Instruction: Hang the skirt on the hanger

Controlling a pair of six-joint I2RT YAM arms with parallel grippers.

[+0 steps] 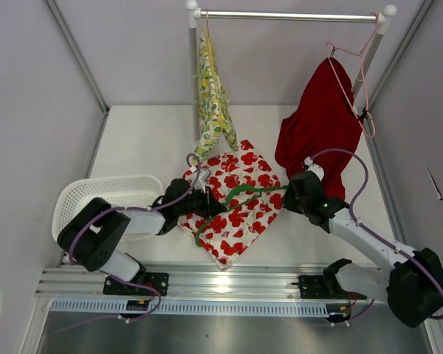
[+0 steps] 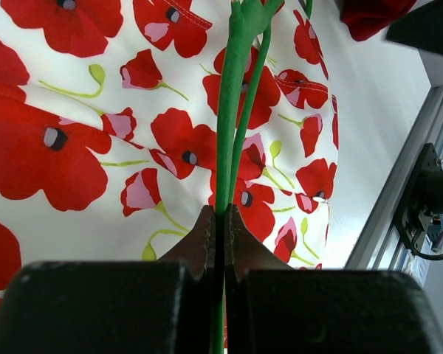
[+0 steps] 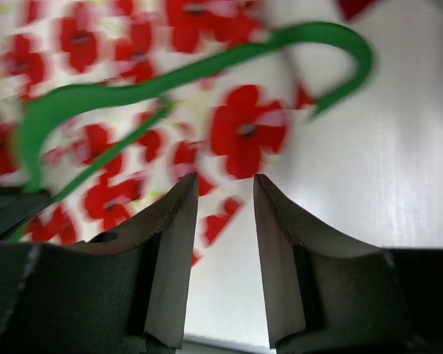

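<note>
Over the skirt (image 1: 238, 234), left gripper (image 2: 220, 215) pinches the hanger (image 2: 225, 147).

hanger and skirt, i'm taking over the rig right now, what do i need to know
Left tool: shut on the green hanger.
Right tool: open, holding nothing, close to the hanger's hook.
Skirt: folded flat on the table, with the hanger across it.
Done: hanger gripped.
Left: the skirt is not on the hanger yet.
</note>
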